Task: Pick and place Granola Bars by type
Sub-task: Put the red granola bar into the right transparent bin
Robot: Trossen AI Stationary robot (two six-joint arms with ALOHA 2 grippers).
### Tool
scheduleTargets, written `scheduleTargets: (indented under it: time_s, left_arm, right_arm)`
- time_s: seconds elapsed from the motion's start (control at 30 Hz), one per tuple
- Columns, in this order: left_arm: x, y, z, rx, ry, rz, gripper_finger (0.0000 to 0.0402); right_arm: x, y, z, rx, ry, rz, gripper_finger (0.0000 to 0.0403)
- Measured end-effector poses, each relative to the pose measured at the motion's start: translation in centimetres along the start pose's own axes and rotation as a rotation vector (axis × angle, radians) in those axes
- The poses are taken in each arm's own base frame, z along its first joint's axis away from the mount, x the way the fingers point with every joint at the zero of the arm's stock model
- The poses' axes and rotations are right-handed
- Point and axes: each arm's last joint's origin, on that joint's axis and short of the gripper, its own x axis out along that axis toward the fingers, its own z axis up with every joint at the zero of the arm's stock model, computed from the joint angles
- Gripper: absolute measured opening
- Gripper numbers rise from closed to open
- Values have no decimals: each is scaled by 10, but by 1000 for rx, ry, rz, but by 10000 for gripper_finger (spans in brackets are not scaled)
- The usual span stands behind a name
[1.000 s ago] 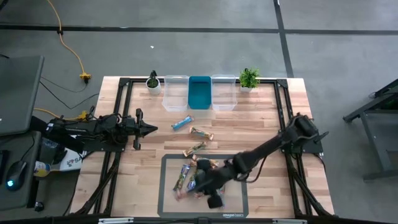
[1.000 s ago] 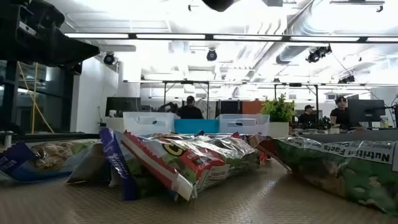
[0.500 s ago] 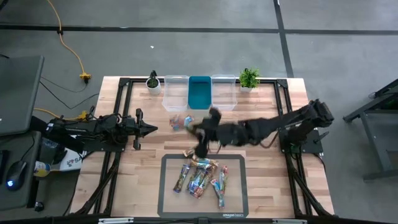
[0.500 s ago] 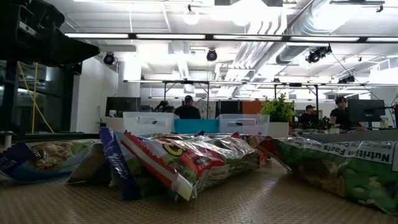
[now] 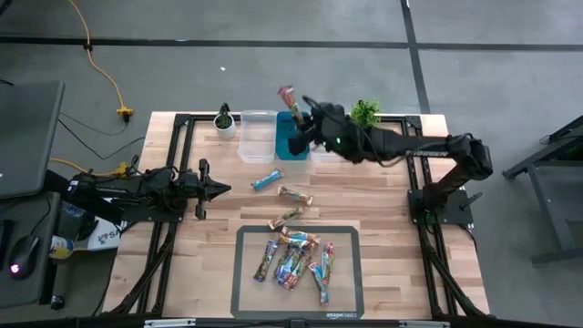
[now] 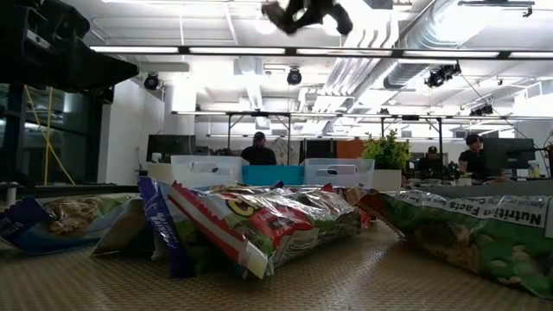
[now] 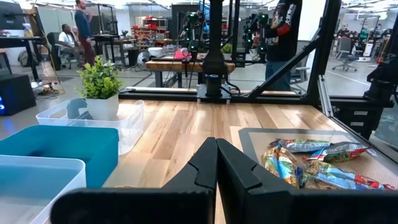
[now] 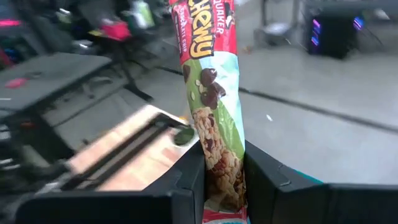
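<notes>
My left tool (image 5: 221, 189) rests low over the bench's (image 5: 383, 200) left side, fingers together and empty, well apart from everything. Just right of it three loose bars (image 5: 267, 180) lie on the wood, and the heap (image 5: 293, 260) sits on the mat (image 5: 346, 296) at the front. My right tool (image 5: 297, 121) hangs at the back, clamped on a red-and-green bar (image 8: 211, 118). The bar's long axis runs straight out past my fingers. The blue bin (image 5: 292, 137) lies directly under me, clear bins either side. I judge the drop turns on which bin suits this type; my right arm alone is near.
</notes>
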Motion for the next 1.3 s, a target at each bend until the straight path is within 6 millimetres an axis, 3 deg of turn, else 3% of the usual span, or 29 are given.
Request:
scheduleTargets:
  time_s: [0.3, 0.5, 0.63, 0.97, 1.3]
  left_arm:
    - [0, 0, 0, 0, 0, 0, 1]
    - [0, 0, 0, 0, -1, 1, 1]
    - [0, 0, 0, 0, 0, 1, 1]
    - [0, 0, 0, 0, 0, 1, 1]
    - [0, 0, 0, 0, 0, 1, 1]
  right_arm:
    - [33, -72, 10, 73, 161, -200, 71]
    - [42, -115, 14, 76, 260, -317, 71]
    - [46, -133, 12, 68, 339, -361, 71]
    - [76, -141, -20, 11, 496, -402, 71]
    - [99, -140, -48, 145, 590, -400, 71]
